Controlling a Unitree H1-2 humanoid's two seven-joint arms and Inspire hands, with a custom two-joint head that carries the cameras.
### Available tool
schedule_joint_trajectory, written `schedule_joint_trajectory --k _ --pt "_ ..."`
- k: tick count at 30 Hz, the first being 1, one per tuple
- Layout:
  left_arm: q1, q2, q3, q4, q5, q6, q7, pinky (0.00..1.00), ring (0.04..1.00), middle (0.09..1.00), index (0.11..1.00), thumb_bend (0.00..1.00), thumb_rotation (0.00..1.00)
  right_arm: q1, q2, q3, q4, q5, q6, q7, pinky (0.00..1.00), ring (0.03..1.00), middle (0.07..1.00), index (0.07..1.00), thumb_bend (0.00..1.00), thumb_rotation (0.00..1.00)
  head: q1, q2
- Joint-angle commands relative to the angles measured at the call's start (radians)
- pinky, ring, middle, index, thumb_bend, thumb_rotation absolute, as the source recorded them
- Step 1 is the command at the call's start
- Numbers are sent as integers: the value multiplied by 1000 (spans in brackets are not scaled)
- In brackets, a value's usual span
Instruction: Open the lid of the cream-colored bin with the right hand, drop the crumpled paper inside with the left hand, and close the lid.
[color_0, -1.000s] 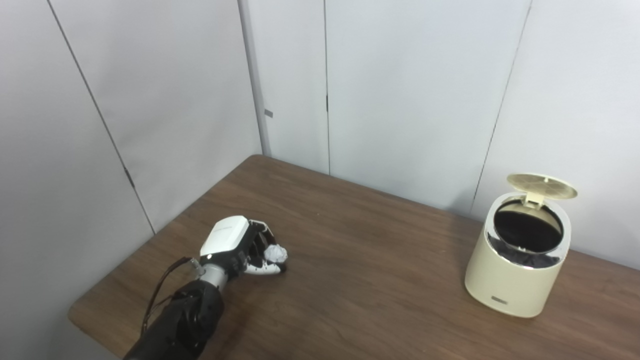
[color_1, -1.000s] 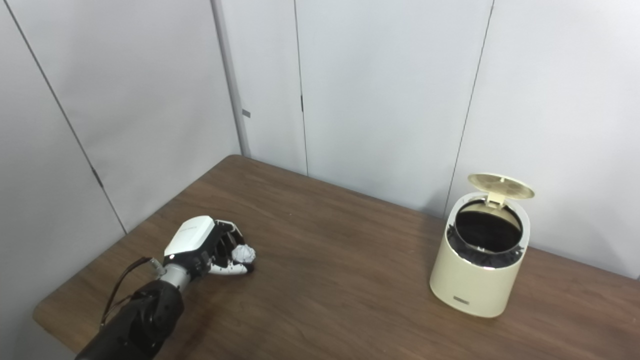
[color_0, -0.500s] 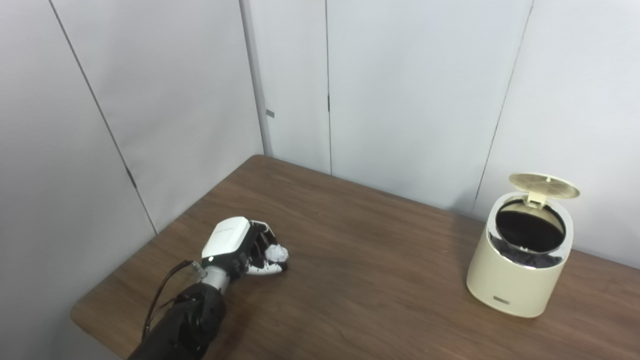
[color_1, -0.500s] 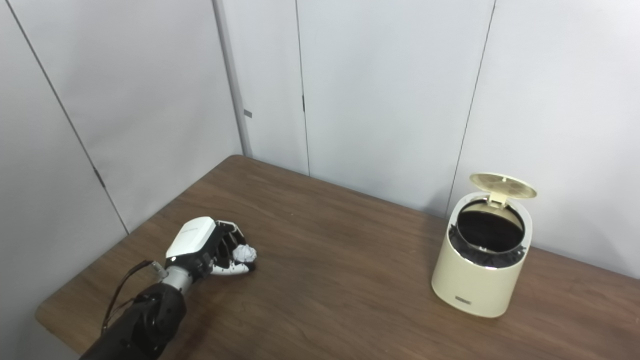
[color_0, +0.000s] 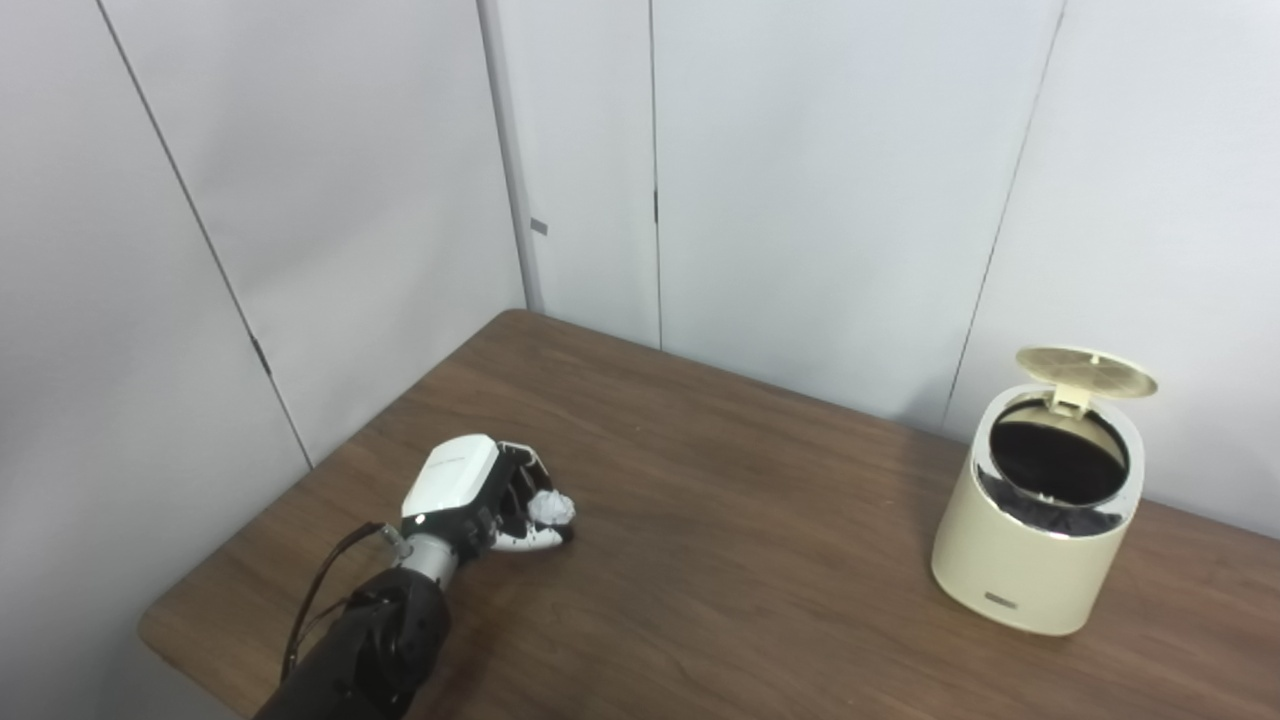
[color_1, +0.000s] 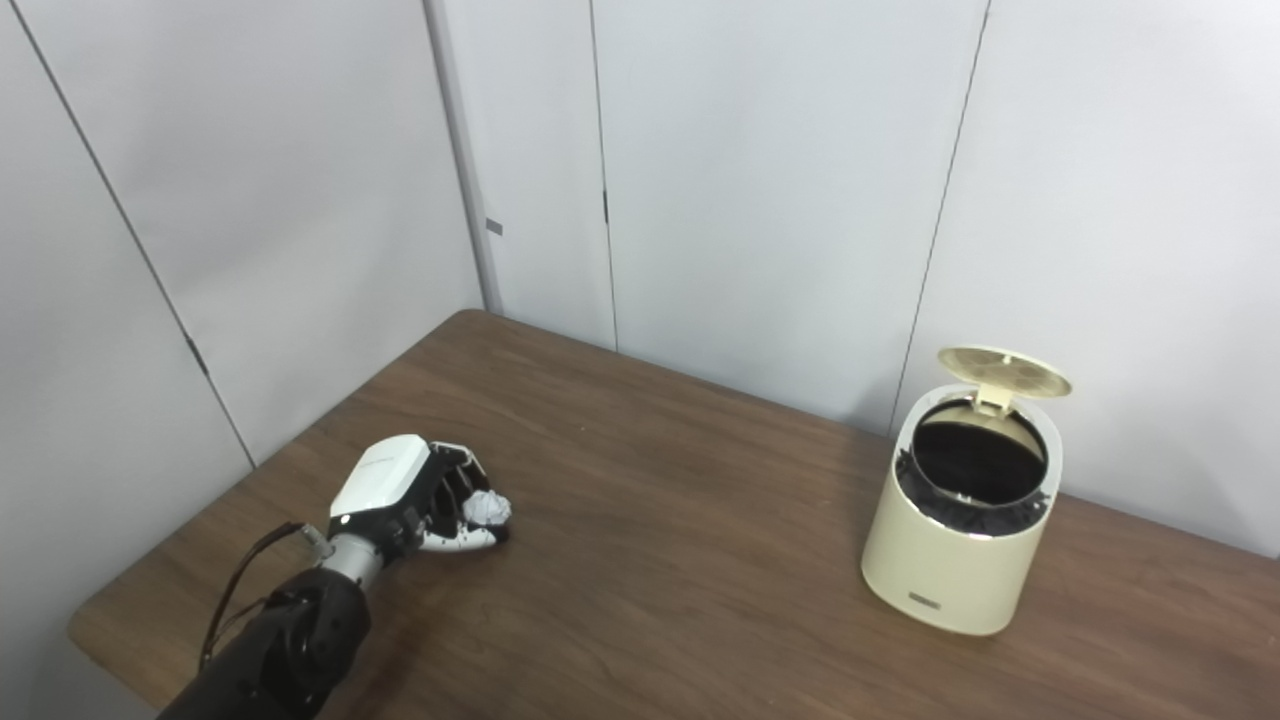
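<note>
The crumpled white paper (color_0: 551, 508) lies low on the table at the left, inside the curled fingers of my left hand (color_0: 480, 495). The hand has a white back and rests on the tabletop, fingers above the paper and thumb below it. It also shows in the right eye view (color_1: 410, 490). The cream-colored bin (color_0: 1035, 560) stands at the right, far from the hand. Its round lid (color_0: 1086, 358) is tipped up at the back and the dark inside is open to view. My right hand is not in view.
The brown wooden table (color_0: 750, 560) runs into a corner of grey wall panels. Its left edge and near left corner lie close to my left arm. A wide stretch of bare tabletop lies between the hand and the bin.
The whole picture shifted slightly. My left hand stays in the same spot with its fingers curled on the paper. The bin lid stays up.
</note>
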Motion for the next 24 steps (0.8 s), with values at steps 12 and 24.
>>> schedule_joint_trajectory --k 12,24 --pt "-19 4 -23 -89 8 -31 -1 308 391 458 527 500 0 -17 10 -2 -29 -20 -51 -12 512 688 737 744 1000 792 -25 -12" --pt "-76 -6 -33 -159 25 -86 7 359 432 475 512 504 0 -14 30 4 -33 -55 -33 -23 554 729 763 760 1000 802 -45 -24"
